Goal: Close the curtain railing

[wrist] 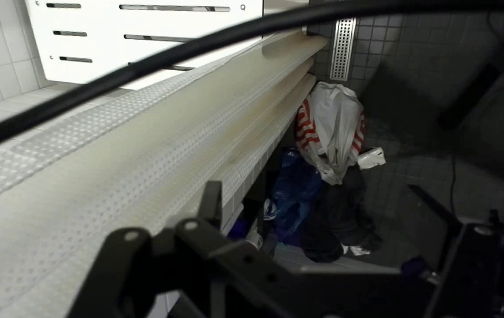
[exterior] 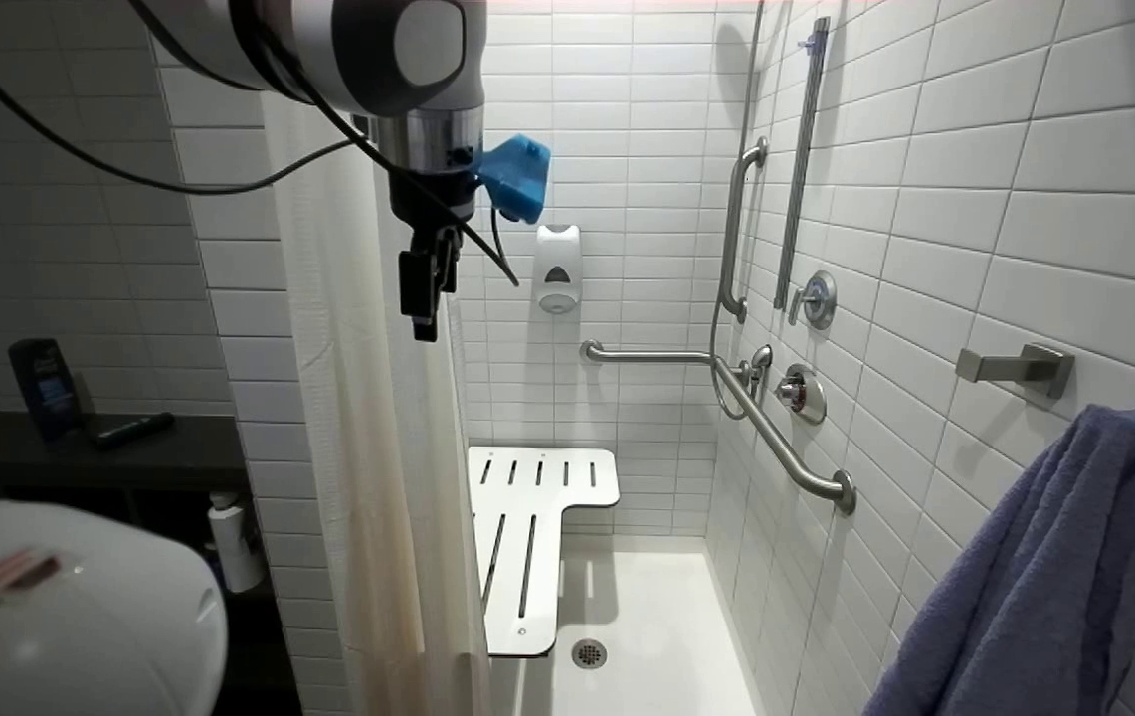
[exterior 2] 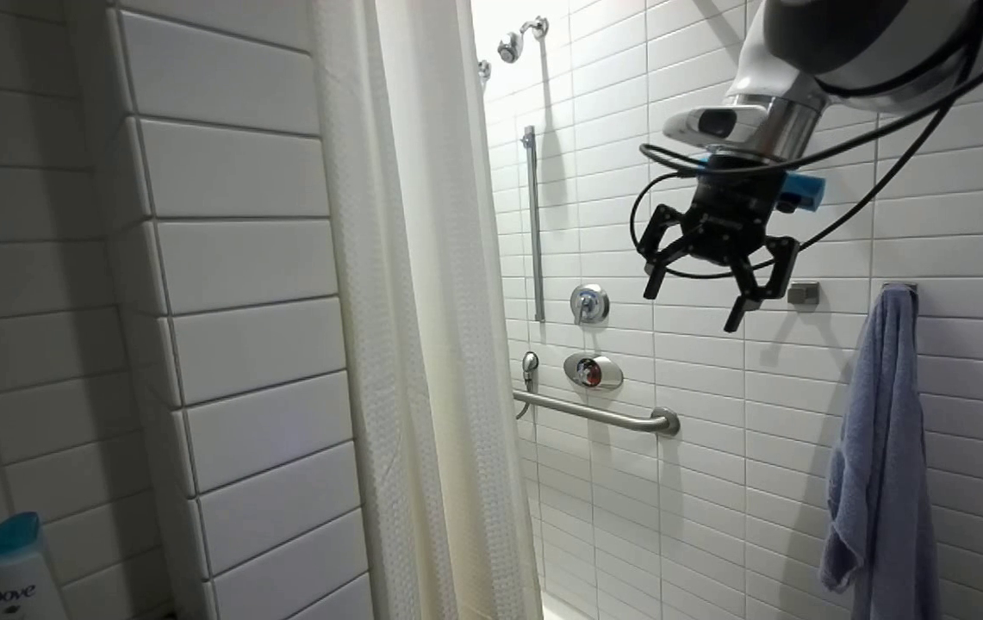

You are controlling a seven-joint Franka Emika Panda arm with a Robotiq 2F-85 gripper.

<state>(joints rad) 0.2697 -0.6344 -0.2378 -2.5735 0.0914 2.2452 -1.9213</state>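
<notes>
The Robotiq gripper (exterior 2: 693, 308) is hovering higher than the slotted white shower seat (exterior: 515, 537), its jaws standing wide apart; the pleated shower curtain (exterior: 378, 447) is hanging just beside that seat, partly hiding it, while a blue-grey towel (exterior: 1035, 567) is dangling well apart from it.

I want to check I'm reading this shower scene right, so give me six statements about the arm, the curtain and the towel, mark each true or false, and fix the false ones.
1. The gripper is open. True.
2. The curtain hangs in long pleats. True.
3. The curtain is drawn fully shut. False: it is gathered at one side, and part of the seat shows past it.
4. The gripper has hold of the curtain. False: it grips nothing.
5. The towel hangs against the wall. True.
6. The towel is bright red. False: it is bluish.
</notes>
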